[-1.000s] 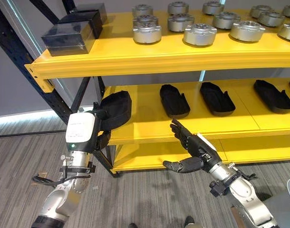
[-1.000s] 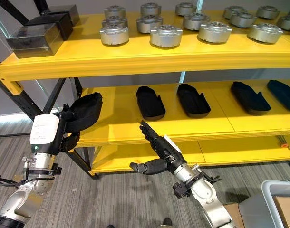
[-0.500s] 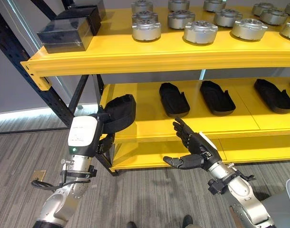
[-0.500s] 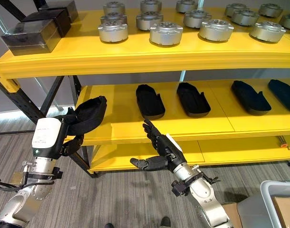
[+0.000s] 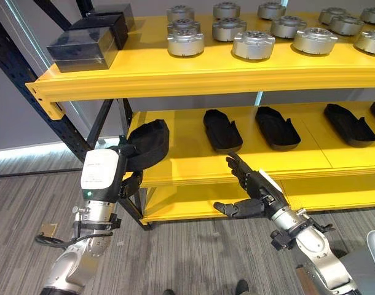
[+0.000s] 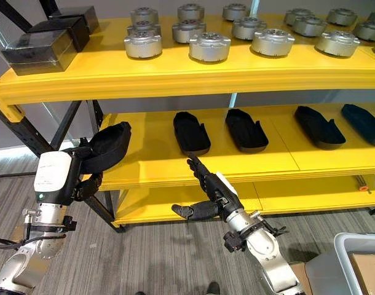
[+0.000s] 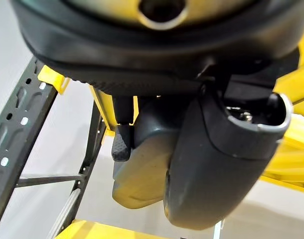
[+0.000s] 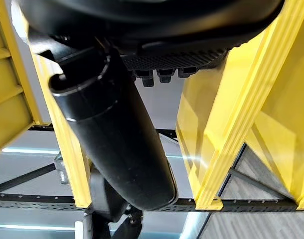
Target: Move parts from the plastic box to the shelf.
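My left hand (image 5: 131,181) is shut on a black shoe-shaped part (image 5: 147,141), holding it tilted at the left front corner of the yellow middle shelf (image 5: 193,167). In the left wrist view the dark part (image 7: 142,169) sits behind the thumb (image 7: 217,164). My right hand (image 5: 255,192) hangs open in front of the middle shelf's front edge, fingers straight and thumb spread, holding nothing. A grey plastic box (image 6: 358,255) shows at the lower right corner, beside my right arm.
Four more black parts (image 5: 222,129) (image 5: 275,127) (image 5: 348,124) lie in a row on the middle shelf. The top shelf carries several round silver parts (image 5: 253,44) and dark boxes (image 5: 83,46). A dark diagonal frame brace (image 5: 27,67) stands left of the shelf.
My left hand with the black part has shifted slightly back to the left at the shelf's corner. The right hand has drifted a little lower and to the right, still open.
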Tool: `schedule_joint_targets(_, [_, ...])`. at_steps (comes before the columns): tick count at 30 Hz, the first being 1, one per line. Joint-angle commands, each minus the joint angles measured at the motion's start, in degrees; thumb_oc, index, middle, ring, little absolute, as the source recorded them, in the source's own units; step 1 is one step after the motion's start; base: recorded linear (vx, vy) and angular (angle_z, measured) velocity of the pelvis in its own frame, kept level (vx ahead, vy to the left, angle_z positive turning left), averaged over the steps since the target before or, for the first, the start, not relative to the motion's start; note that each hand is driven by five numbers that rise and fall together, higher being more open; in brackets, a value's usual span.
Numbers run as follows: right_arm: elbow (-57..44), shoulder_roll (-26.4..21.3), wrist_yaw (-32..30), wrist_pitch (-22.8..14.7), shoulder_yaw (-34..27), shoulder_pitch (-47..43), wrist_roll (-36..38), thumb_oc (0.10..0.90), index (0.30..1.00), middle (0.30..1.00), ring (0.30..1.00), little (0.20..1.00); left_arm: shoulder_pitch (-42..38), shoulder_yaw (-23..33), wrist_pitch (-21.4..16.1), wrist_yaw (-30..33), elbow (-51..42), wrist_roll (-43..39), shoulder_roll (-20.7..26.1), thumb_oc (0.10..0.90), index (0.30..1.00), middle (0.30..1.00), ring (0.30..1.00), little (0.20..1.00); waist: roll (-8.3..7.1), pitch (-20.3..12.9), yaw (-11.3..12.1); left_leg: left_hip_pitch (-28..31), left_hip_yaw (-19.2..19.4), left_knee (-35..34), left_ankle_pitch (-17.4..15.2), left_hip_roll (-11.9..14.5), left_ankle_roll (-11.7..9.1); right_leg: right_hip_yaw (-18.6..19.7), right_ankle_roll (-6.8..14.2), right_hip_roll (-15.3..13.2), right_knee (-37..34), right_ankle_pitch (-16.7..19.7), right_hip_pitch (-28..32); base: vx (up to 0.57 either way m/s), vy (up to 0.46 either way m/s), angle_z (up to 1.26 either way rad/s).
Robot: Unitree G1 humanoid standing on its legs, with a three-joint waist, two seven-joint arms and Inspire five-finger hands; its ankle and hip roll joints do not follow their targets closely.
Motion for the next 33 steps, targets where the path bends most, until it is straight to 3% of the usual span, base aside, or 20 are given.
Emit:
schedule_joint_targets(1, [-5.94, -1.21, -2.21, -4.88, -0.41, -8.61, -0.95, 0.900, 1.000, 1.000, 1.000, 1.000, -7.93, 6.20, -1.80, 7.61, -4.62, -3.22, 2.95, 0.400, 0.300, 0.300, 0.300, 0.300, -1.11, -2.89, 0.53, -1.54, -2.86, 5.83, -7.44, 0.03, 0.35, -3.95, 2.69, -3.32, 8.03, -9.69, 1.13, 0.02, 0.208, -0.09])
schedule_joint_targets(6, [-5.70, -2.87, -3.11, -4.05, -1.92, -10.29, -0.35, 0.900, 1.000, 1.000, 1.000, 1.000, -10.73, 4.27, -3.63, 4.68, -4.75, -2.79, 3.07, 0.400, 0.300, 0.300, 0.300, 0.300, -1.57, -2.45, 1.30, -2.44, -3.30, 9.63, -10.45, -1.57, 2.73, -5.10, 1.69, -2.55, 15.95, -13.64, -0.06, 0.04, 0.187, -0.02])
schedule_joint_targets(8, [-5.63, -3.12, -2.81, -3.60, -2.32, -11.05, 1.76, 0.900, 1.000, 1.000, 1.000, 1.000, -11.40, 3.65, -3.07, 4.50, -5.19, -3.04, 3.39, 0.400, 0.300, 0.300, 0.300, 0.300, -1.09, -1.86, 1.75, -1.94, -2.82, 9.65, -10.95, -1.88, 3.87, -7.19, 2.44, -3.77, 23.60, -12.21, -2.46, 0.02, 0.195, -0.05])
schedule_joint_targets(9, [-5.80, -3.31, -2.32, -4.47, -2.59, -12.10, 0.06, 0.900, 1.000, 1.000, 1.000, 1.000, -12.04, 3.45, -2.48, 4.35, -5.07, -3.35, 4.09, 0.400, 0.300, 0.300, 0.300, 0.300, -0.21, -0.96, 2.37, -1.27, -2.29, 9.51, -11.85, -2.25, 5.02, -9.71, 3.53, -7.53, 34.78, -8.84, -8.00, 0.03, 0.194, -0.17])
schedule_joint_targets(11, [-7.43, -3.27, -2.13, -3.70, -2.01, -14.30, -0.99, 0.900, 1.000, 1.000, 1.000, 1.000, -11.70, 3.65, -2.39, 4.89, -4.63, -2.97, 4.82, 0.400, 0.300, 0.300, 0.300, 0.300, -0.12, 0.12, 3.03, 0.51, -0.93, 8.51, -13.33, -3.57, 5.62, -12.52, 5.14, -11.63, 40.43, -4.73, -13.72, 0.12, 0.118, -0.58])
schedule_joint_targets(12, [-7.94, -3.25, -2.09, -3.43, -1.92, -14.93, -0.90, 0.900, 1.000, 1.000, 1.000, 1.000, -11.53, 3.76, -2.34, 4.94, -4.83, -2.92, 4.93, 0.400, 0.300, 0.300, 0.300, 0.300, -0.50, 0.18, 3.01, 1.40, -1.26, 8.27, -14.57, -4.29, 5.32, -12.27, 5.68, -12.04, 38.85, -4.89, -14.33, 0.20, -0.065, -1.10])
schedule_joint_targets(15, [-8.76, -2.07, -2.48, -3.03, -1.39, -16.21, -2.56, 0.900, 1.000, 1.000, 1.000, 1.000, -11.26, 4.54, -2.48, 3.59, -5.97, -2.69, 4.57, 0.400, 0.300, 0.300, 0.300, 0.300, -2.08, 0.99, 1.92, 3.05, -0.88, 8.98, -17.02, -5.48, 5.36, -11.57, 5.24, -12.10, 25.36, -1.07, -13.70, 0.27, -0.236, -0.41])
schedule_joint_targets(16, [-9.38, -1.39, -2.75, -1.98, -1.45, -15.58, -2.30, 0.900, 1.000, 1.000, 1.000, 1.000, -12.27, 3.85, -1.95, 2.57, -6.44, -2.94, 4.65, 0.400, 0.300, 0.300, 0.300, 0.300, -3.26, 0.83, 0.64, 3.62, -2.20, 9.75, -18.65, -6.02, 5.31, -7.58, 6.69, -13.11, 16.21, 4.33, -14.05, 0.36, -0.382, 0.23])
schedule_joint_targets(18, [-9.74, -0.61, -3.21, -1.71, -1.70, -14.19, -2.56, 0.900, 1.000, 1.000, 1.000, 1.000, -12.81, 2.76, -1.02, 2.53, -6.89, -3.52, 5.32, 0.400, 0.300, 0.300, 0.300, 0.300, -3.90, 0.91, -0.20, 4.48, -2.47, 11.07, -20.64, -5.29, 5.00, -3.54, 8.09, -15.16, 12.71, 9.84, -15.94, 0.37, -0.406, 0.31])
schedule_joint_targets(22, [-9.54, -0.35, -3.39, -5.83, -4.22, -11.24, -2.43, 0.900, 1.000, 1.000, 1.000, 1.000, -10.63, 4.07, -0.85, 2.69, -8.78, -3.60, 4.95, 0.400, 0.300, 0.300, 0.300, 0.300, -3.84, 0.31, -0.22, 3.55, -0.74, 13.47, -19.55, -2.05, 3.01, -4.80, 7.11, -12.74, 11.53, 2.87, -11.91, 0.35, -0.381, 0.26])
schedule_joint_targets(24, [-9.69, -1.17, -2.03, -4.94, -4.48, -11.64, -1.64, 0.900, 1.000, 1.000, 1.000, 1.000, -8.99, 6.19, -0.49, 1.54, -10.40, -4.54, 4.49, 0.400, 0.300, 0.300, 0.300, 0.300, -3.52, 0.47, -0.38, 3.80, 0.20, 15.00, -19.70, 0.35, 2.26, -5.88, 5.75, -10.58, 14.89, -2.53, -11.63, 0.25, -0.225, 0.38])
schedule_joint_targets(26, [-9.72, -1.67, -1.66, -4.40, -4.48, -11.96, -1.46, 0.900, 1.000, 1.000, 1.000, 1.000, -7.82, 7.18, -0.67, 1.12, -10.97, -5.19, 4.10, 0.400, 0.300, 0.300, 0.300, 0.300, -3.35, 0.60, -0.63, 3.65, 0.47, 16.13, -19.46, 1.88, 1.93, -5.50, 4.87, -9.46, 16.59, -4.87, -11.96, 0.20, -0.148, 0.23])
schedule_joint_targets(28, [-9.72, -2.53, -1.10, -3.34, -4.63, -12.66, -1.57, 0.900, 1.000, 1.000, 1.000, 1.000, -6.49, 8.19, -1.42, 0.57, -11.68, -5.23, 3.15, 0.400, 0.300, 0.300, 0.300, 0.300, -3.14, 0.62, -1.02, 3.12, 1.26, 17.32, -16.25, 5.20, 0.66, -5.04, 3.09, -7.61, 18.25, -7.63, -11.98, 0.26, -0.191, -0.01])
schedule_joint_targets(33, [-9.86, -4.21, -0.99, -3.76, -5.70, -11.60, -2.98, 0.900, 1.000, 1.000, 1.000, 1.000, -6.17, 7.76, -3.38, -0.84, -11.66, -4.40, 1.99, 0.400, 0.300, 0.300, 0.300, 0.300, -2.63, -0.05, -2.26, 3.00, 1.95, 16.37, -11.98, 8.52, -0.90, -4.32, 1.85, -6.00, 19.80, -9.70, -12.02, 0.16, -0.127, 0.01])
